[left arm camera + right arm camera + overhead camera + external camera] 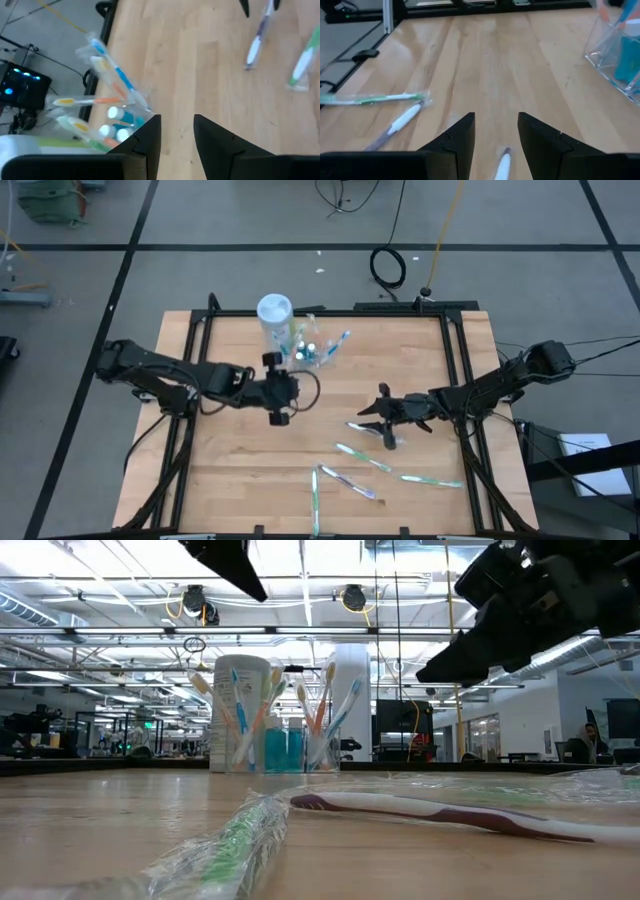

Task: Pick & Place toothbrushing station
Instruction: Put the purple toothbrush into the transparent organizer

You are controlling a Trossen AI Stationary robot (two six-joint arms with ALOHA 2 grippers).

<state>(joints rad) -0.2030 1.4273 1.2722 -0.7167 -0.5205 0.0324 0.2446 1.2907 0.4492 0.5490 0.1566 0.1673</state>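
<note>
Toothbrushes stand bristles-up in the clear plastic holder at the far middle of the wooden table, together with small blue toothpaste tubes; a white cylindrical container stands just left of the holder. In the low view the brushes in the holder fan outward, orange, blue and pale handles crossing, and how many there are is hard to count. More wrapped toothbrushes lie flat on the near right part of the table: a green one, a purple one, another green one farther right and one pointing toward the near edge, where it is cut off.

Left gripper hovers just near of the holder, fingers spread with bare wood between them, holding nothing. Right gripper hangs over the right middle, fingers likewise apart and empty, with the tip of a purple-and-white toothbrush lying on the table between them in its wrist view; the rest of that brush is cut off.
</note>
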